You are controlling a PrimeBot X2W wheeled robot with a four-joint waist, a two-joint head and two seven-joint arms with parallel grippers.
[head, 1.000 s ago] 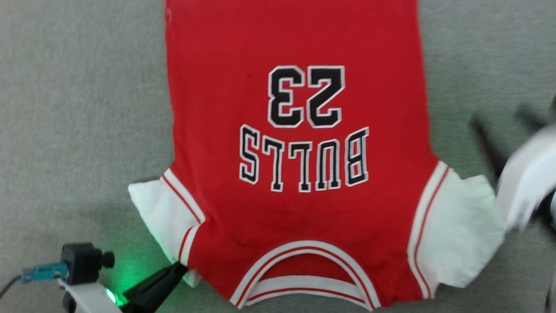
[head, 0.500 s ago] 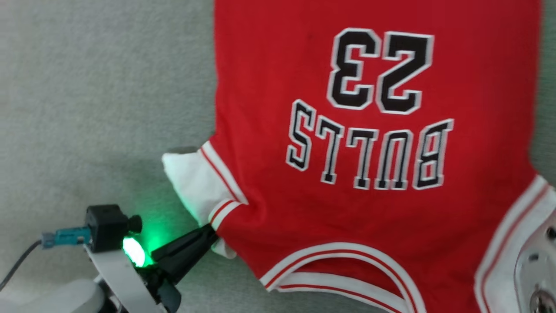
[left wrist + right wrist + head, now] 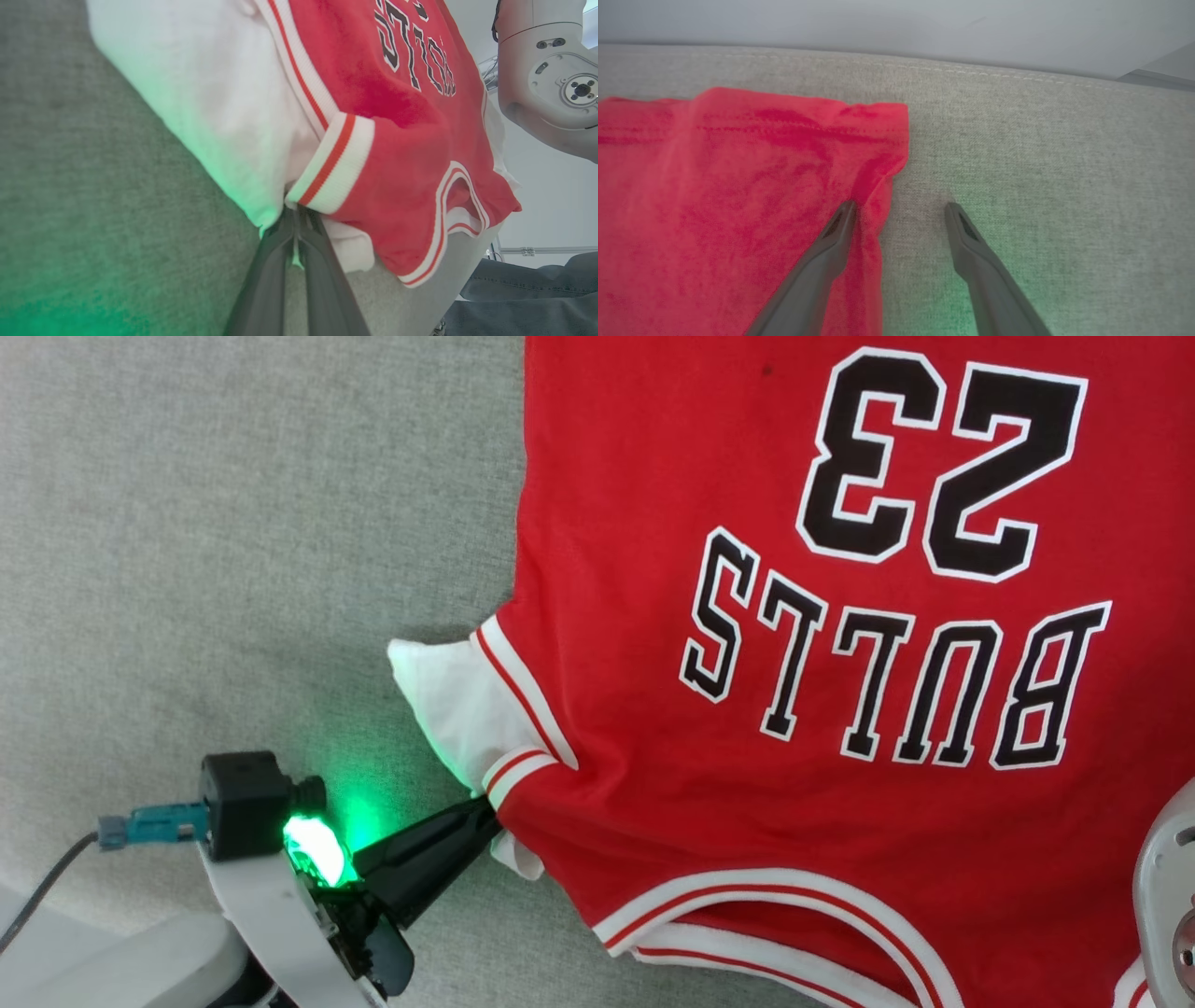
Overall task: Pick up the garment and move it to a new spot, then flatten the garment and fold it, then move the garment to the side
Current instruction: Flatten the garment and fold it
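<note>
Lying flat on a grey, coarsely woven upholstered surface [image 3: 233,523], the small red jersey-knit garment [image 3: 747,784] with white short sleeves and ribbed white-and-red striped trim showed its black, white-outlined "BULLS" and "23" upside down in the head view, its curved neckline nearest the robot; the left gripper [image 3: 487,814], two long tapered dark fingers, was pinched tight on the soft white fabric of the rumpled sleeve on the robot's left, just under the folded striped cuff, the fingers pressed almost together with cloth bunched at their tips; a green lamp [image 3: 317,851] on its wrist tinted the weave around it; the right gripper [image 3: 900,207] stood spread wide and held nothing, one fingertip resting on the puckered red edge near the stitched hem corner, the other on bare upholstery beside it; a smooth, pale, rounded arm housing [image 3: 546,79] hung beyond the garment in the left wrist view.
</note>
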